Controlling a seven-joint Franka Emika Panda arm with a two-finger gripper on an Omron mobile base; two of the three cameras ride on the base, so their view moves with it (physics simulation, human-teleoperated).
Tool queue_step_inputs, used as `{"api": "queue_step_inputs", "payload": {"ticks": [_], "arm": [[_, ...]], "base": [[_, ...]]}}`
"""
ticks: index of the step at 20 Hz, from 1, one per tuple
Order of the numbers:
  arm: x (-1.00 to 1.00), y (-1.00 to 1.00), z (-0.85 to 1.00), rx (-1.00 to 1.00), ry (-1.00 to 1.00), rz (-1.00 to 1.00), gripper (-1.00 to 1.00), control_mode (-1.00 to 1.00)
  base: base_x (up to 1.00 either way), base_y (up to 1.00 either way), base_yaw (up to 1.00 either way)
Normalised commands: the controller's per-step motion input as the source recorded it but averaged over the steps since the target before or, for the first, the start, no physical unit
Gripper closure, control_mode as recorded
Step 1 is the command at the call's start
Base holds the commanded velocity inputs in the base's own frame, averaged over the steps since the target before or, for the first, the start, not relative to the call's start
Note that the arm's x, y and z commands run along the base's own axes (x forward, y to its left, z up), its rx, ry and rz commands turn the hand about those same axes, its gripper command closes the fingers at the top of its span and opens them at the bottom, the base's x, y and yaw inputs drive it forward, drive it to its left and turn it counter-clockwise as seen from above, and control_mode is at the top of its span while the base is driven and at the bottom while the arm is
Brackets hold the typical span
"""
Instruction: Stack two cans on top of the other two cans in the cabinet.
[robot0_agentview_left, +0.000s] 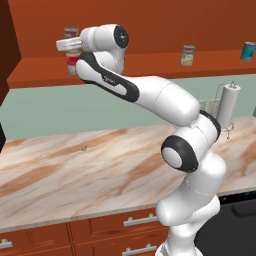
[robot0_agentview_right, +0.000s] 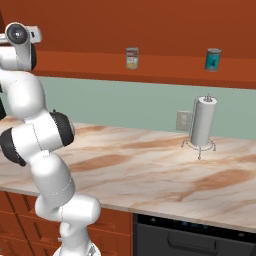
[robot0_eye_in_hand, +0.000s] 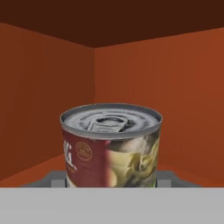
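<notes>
Pincer (robot0_eye_in_hand: 112, 181) pinching yellow-green can (robot0_eye_in_hand: 111, 146) over red-and-white can (robot0_agentview_left: 72, 65) on reddish cabinet ledge (robot0_agentview_left: 150, 65), marble counter (robot0_agentview_left: 75, 170) below.

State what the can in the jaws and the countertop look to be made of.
Can: seemingly metal, dull silver lid with pull tab, under a printed, paper-like label. Countertop: stone-like, probably marble, cream with brown veins, smooth.

marble counter (robot0_agentview_left: 75, 175), paper towel holder (robot0_agentview_right: 202, 127), wall outlet (robot0_agentview_right: 183, 120)

Even, shadowless rendered light on the marble counter (robot0_agentview_left: 75, 170); the cabinet (robot0_eye_in_hand: 153, 87) interior darkens toward twelve o'clock. Slightly soft, low-resolution pictures, no glare or edge distortion.
</notes>
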Motion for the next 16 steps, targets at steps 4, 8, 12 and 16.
{"api": "queue_step_inputs", "payload": {"ticks": [4, 8, 12, 16], "arm": [[0.2, 0.04, -0.23, 0.0, 0.0, 0.0, 1.0, -1.0], [0.12, 0.02, -0.15, 0.0, 0.0, 0.0, 1.0, -1.0], [0.08, 0.02, -0.13, 0.0, 0.0, 0.0, 1.0, -1.0], [0.01, 0.01, -0.18, 0.0, 0.02, 0.0, 1.0, -1.0]], "base": [[0.0, 0.0, 0.0], [0.0, 0.0, 0.0], [0.0, 0.0, 0.0], [0.0, 0.0, 0.0]]}}
